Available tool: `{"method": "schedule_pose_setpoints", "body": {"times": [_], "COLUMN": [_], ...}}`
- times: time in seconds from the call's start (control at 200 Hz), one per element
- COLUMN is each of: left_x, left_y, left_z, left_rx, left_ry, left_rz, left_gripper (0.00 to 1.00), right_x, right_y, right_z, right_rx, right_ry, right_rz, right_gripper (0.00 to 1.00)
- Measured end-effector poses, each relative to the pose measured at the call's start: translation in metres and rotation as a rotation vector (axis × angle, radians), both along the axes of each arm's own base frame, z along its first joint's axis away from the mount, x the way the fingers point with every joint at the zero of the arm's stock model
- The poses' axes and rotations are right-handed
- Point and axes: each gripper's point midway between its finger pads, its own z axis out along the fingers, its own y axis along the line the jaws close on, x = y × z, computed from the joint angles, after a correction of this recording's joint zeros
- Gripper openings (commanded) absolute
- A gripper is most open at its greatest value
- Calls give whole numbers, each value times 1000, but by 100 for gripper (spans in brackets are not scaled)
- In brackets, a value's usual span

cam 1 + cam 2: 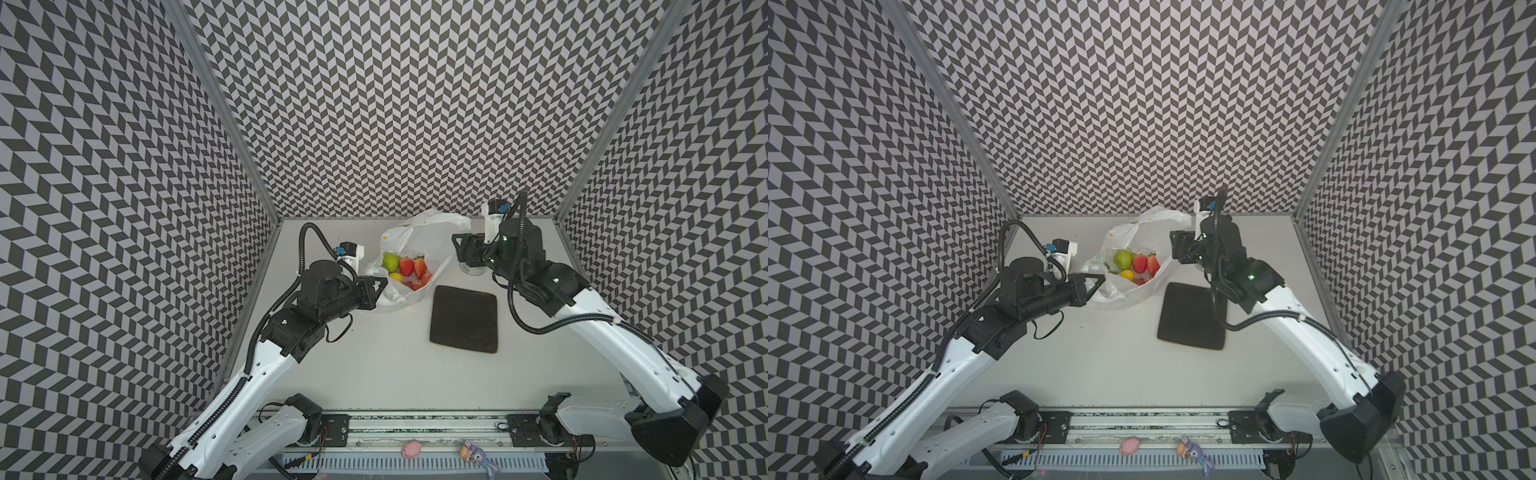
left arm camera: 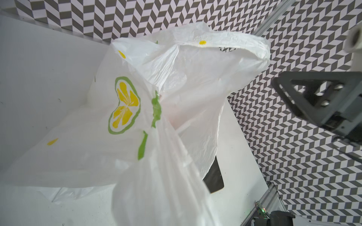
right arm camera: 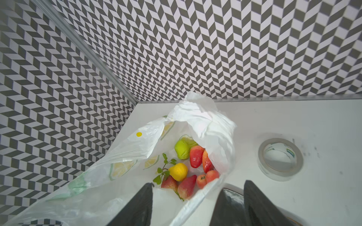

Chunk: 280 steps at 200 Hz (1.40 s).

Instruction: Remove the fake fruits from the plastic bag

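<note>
The plastic bag (image 1: 409, 232) lies open on the white table at the back, white with printed lemon slices (image 2: 125, 105). Inside it sit the fake fruits: a green fruit (image 3: 182, 149), a yellow lemon (image 3: 178, 171) with leaves, red strawberries (image 3: 196, 156) and small pink-orange ones (image 3: 212, 175). In both top views they show in the bag's mouth (image 1: 405, 268) (image 1: 1136, 266). My left gripper (image 1: 380, 286) (image 1: 1098, 282) is shut on the bag's near-left rim; bag film hides its fingers in the left wrist view. My right gripper (image 3: 197, 203) (image 1: 457, 249) is open at the bag's right rim, which runs loose between its jaws.
A dark square tray (image 1: 464, 319) lies right of the bag. A clear tape roll (image 3: 280, 158) rests on the table under the right arm. A pink toy (image 1: 411, 449) and a purple toy (image 1: 478, 455) sit on the front rail. Patterned walls close three sides.
</note>
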Motion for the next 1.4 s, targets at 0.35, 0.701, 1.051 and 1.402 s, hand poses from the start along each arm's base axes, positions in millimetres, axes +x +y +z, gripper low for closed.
{"method": "schedule_pose_setpoints", "body": {"times": [0.35, 0.701, 1.051, 1.402], "left_x": [-8, -14, -11, -12], "left_y": [-8, -7, 1, 13], "left_z": [-6, -16, -38, -55], "left_rx": [-5, 17, 71, 102], "left_ry": [21, 45, 126, 210], "left_rz": [-52, -58, 2, 85], "left_gripper": [0, 0, 0, 0], "right_x": [-94, -23, -9, -49], "right_y": [53, 140, 147, 109], "right_z": [55, -59, -155, -275], "right_rx": [-96, -230, -221, -483], "right_ry": [-202, -41, 93, 127], "right_rz": [473, 567, 455, 547], "right_gripper": [51, 47, 42, 40]}}
